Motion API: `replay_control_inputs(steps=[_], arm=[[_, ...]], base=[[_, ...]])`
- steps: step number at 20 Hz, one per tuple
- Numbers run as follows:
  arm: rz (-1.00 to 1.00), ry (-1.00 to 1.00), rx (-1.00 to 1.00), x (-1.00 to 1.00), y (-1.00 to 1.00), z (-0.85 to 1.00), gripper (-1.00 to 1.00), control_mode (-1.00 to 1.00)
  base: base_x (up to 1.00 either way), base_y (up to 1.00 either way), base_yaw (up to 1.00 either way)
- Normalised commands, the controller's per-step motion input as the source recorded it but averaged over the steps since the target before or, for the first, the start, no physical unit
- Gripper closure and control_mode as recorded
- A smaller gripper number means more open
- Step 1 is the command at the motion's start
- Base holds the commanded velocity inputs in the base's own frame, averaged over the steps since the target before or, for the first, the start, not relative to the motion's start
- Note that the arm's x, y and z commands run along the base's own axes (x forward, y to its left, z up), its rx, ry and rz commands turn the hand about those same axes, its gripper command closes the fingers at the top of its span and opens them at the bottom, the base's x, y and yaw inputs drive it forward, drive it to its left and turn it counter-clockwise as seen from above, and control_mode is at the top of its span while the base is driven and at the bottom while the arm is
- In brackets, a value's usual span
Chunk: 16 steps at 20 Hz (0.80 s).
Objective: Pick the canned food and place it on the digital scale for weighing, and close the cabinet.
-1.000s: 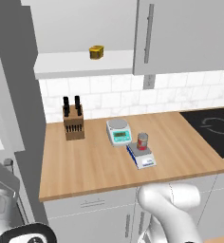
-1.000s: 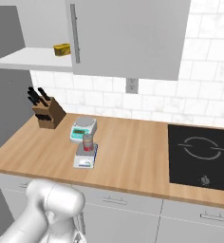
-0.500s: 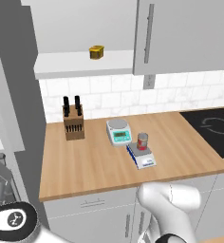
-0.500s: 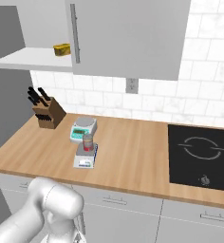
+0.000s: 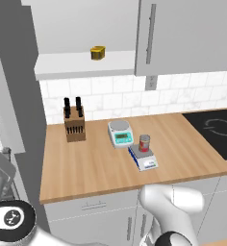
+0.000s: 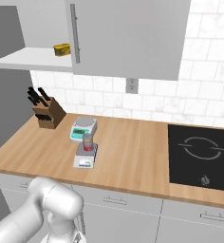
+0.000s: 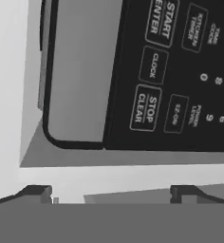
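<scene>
Canned food stands on the digital scale, centre frame, unchanged from before. Cabinet door open at upper left. Gripper spread wide, holding nothing, facing a microwave panel.

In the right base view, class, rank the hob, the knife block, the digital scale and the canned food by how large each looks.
1. hob, clearly largest
2. knife block
3. digital scale, close to the knife block in apparent size, so that order is unsure
4. canned food, smallest, standing on the digital scale
</scene>
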Motion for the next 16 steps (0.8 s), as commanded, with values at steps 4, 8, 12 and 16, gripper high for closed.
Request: replay_control_inputs(steps=[4,8,12,16], arm=[[-0.04,0.0,0.0,0.03,-0.79,0.25,-1.0,-1.0],[-0.01,0.01,0.07,0.24,-0.89,0.45,-1.0,-1.0],[-0.01,-0.01,0.18,-0.01,-1.0,0.76,-1.0,-1.0],[0.0,-0.06,0.2,-0.02,-1.0,0.89,-1.0,-1.0]], base=[[0.0,0.0,0.0],[0.0,0.0,0.0],[0.0,0.0,0.0],[0.0,0.0,0.0]])
